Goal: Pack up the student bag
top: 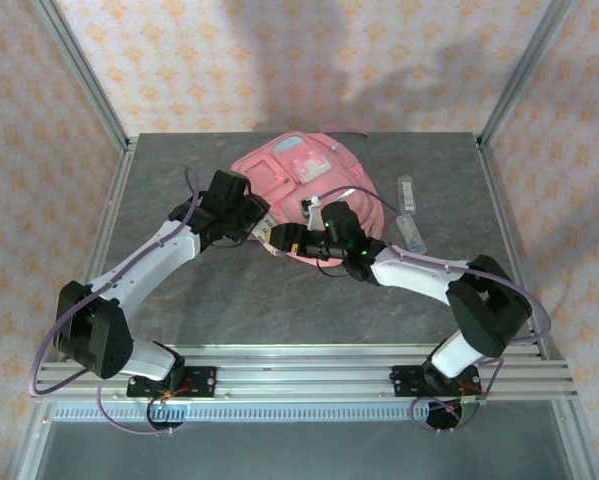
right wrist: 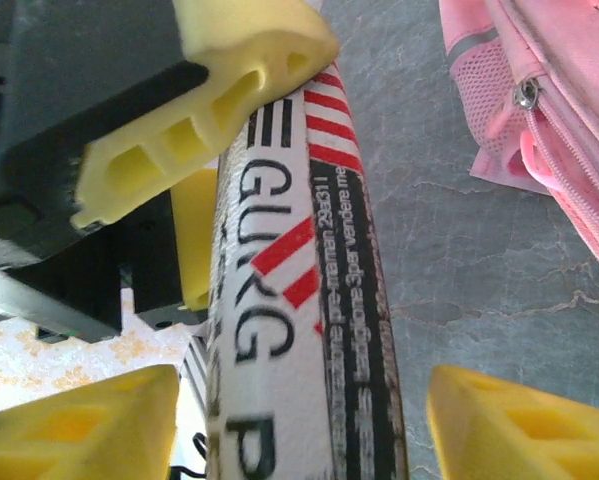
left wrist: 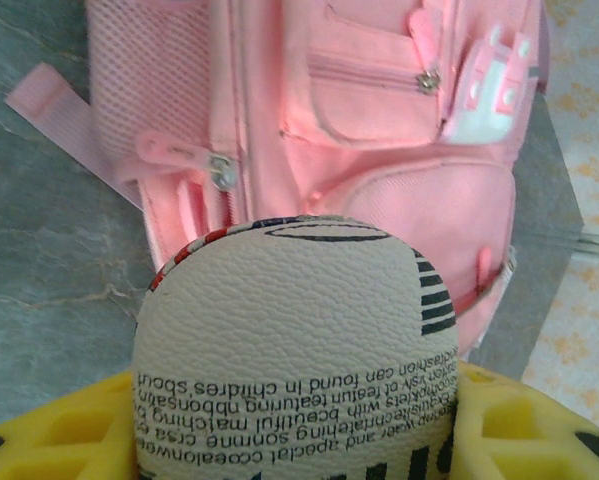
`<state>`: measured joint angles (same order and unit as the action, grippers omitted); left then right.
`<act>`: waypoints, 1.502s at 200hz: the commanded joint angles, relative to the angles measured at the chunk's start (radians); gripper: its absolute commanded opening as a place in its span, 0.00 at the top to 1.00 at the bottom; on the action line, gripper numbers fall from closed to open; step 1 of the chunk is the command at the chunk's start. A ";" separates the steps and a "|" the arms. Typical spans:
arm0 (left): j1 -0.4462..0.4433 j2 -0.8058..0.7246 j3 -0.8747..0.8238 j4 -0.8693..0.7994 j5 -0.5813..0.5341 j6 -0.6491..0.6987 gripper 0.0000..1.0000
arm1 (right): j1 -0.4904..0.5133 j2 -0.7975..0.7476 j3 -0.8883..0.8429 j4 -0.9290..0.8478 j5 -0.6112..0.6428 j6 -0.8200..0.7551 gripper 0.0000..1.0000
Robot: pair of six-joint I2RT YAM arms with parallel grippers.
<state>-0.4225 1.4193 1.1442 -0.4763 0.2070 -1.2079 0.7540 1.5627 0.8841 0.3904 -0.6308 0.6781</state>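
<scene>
- Student bag, pink, lies flat at the far middle of the grey table, zip pockets facing up.
- Left gripper is clamped on a white pouch printed with black lettering and red stripes, a yellow finger on each side, with the bag just beyond it.
- Right gripper is spread wide around the same pouch: one finger close beside it on each side.
- Two clear tubes lie on the table right of the bag.
</scene>
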 commanded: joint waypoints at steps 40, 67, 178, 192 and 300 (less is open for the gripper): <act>-0.024 -0.028 0.052 0.101 0.038 -0.002 0.31 | 0.002 -0.031 -0.003 0.056 0.008 0.001 0.66; -0.022 -0.041 0.052 0.129 0.024 0.050 0.20 | -0.005 -0.082 -0.033 0.055 0.042 0.001 0.68; -0.063 0.081 0.118 0.107 -0.068 0.651 0.27 | -0.340 -0.501 -0.195 -0.286 0.099 -0.033 0.68; -0.122 0.158 0.190 0.061 -0.143 0.736 0.27 | -0.393 -0.547 -0.209 -0.332 0.111 -0.043 0.68; -0.369 0.696 0.658 -0.134 -0.623 1.114 0.22 | -0.621 -0.643 -0.278 -0.386 0.035 -0.043 0.68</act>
<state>-0.7998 2.0651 1.7416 -0.5442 -0.2451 -0.1871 0.1398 0.9565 0.6128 -0.0231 -0.5671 0.6525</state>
